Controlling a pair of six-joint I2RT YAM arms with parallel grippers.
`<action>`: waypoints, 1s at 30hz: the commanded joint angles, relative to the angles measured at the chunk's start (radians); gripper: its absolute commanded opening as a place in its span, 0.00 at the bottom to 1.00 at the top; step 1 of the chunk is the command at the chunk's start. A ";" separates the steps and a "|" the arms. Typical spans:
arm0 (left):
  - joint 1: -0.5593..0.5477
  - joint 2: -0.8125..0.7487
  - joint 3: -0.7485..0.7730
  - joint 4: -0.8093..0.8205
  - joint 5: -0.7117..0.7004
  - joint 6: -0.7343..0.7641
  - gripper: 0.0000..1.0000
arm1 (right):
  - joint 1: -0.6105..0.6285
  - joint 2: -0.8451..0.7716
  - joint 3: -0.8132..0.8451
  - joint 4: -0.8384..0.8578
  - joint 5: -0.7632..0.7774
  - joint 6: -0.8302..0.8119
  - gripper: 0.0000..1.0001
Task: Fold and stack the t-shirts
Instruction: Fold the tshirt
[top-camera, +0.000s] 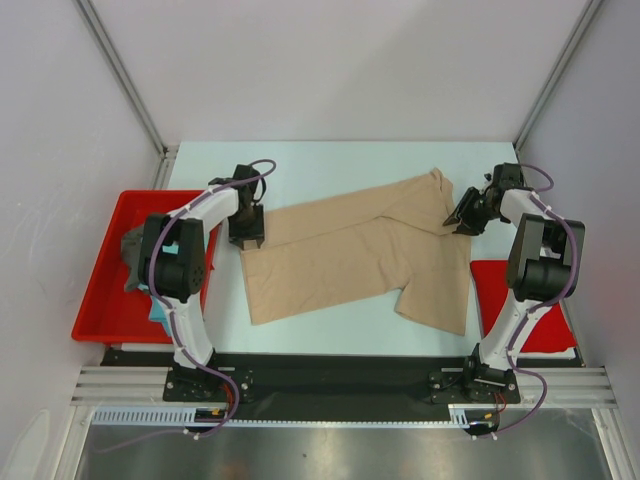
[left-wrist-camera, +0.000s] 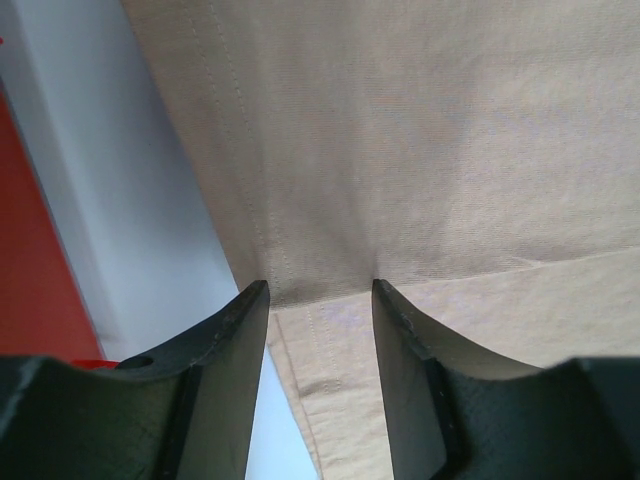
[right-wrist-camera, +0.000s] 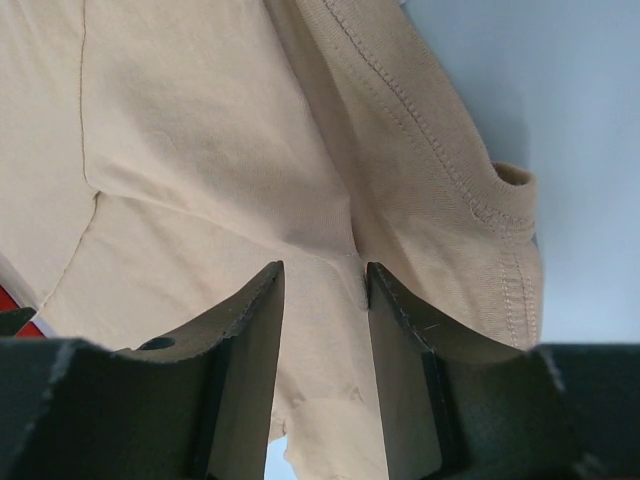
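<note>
The large tan-beige t-shirt (top-camera: 350, 250) lies spread and partly folded across the middle of the table. My left gripper (top-camera: 250, 238) is down at its left edge. In the left wrist view its jaws (left-wrist-camera: 320, 285) stand apart over the hem and a fold line of the tan cloth (left-wrist-camera: 420, 140). My right gripper (top-camera: 460, 222) is at the shirt's right side, near the collar. Its jaws (right-wrist-camera: 325, 268) are also apart, with tan cloth (right-wrist-camera: 200, 150) puckered between the tips. The dark grey t-shirt (top-camera: 132, 250) and a bit of the teal one (top-camera: 158, 308) lie in the tray.
A red plastic tray (top-camera: 100, 290) sits off the table's left edge beside the left arm. A folded red t-shirt lies at the right, partly under the right arm. White walls and metal posts enclose the back and sides.
</note>
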 joint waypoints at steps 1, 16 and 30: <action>-0.004 -0.050 -0.007 0.020 -0.023 0.022 0.51 | -0.002 0.008 0.005 0.020 -0.013 0.007 0.44; -0.004 -0.046 0.017 0.020 -0.010 0.016 0.49 | -0.011 0.109 0.026 0.406 -0.316 0.537 0.00; -0.004 0.005 0.085 -0.004 -0.010 0.005 0.49 | 0.012 0.471 0.325 1.076 -0.244 1.370 0.20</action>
